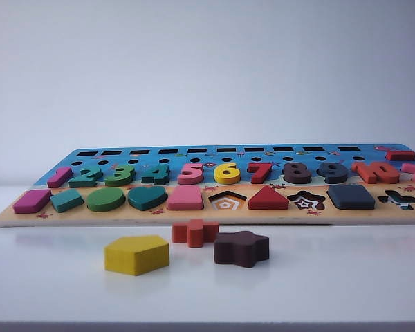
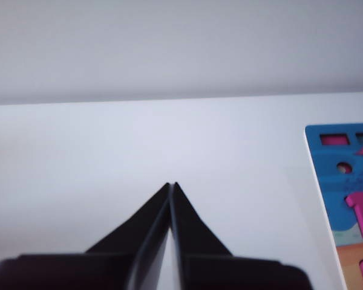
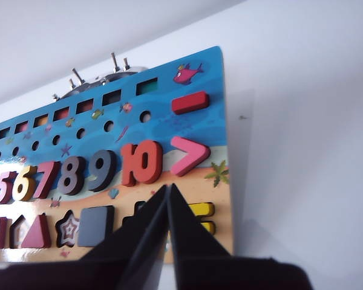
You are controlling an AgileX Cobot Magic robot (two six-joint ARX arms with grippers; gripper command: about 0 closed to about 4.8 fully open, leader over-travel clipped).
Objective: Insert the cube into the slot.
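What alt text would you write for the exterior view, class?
A navy cube sits in its slot on a wooden puzzle board. A yellow pentagon, red cross and brown star lie loose in front. No grippers show.

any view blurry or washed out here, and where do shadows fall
Exterior view: soft overall, pale table nearly blending into the wall, faint shadows under the yellow pentagon and brown star. Left wrist view: hazy, shut left gripper a dark silhouette. Right wrist view: sharper puzzle board, right gripper shut, dark.
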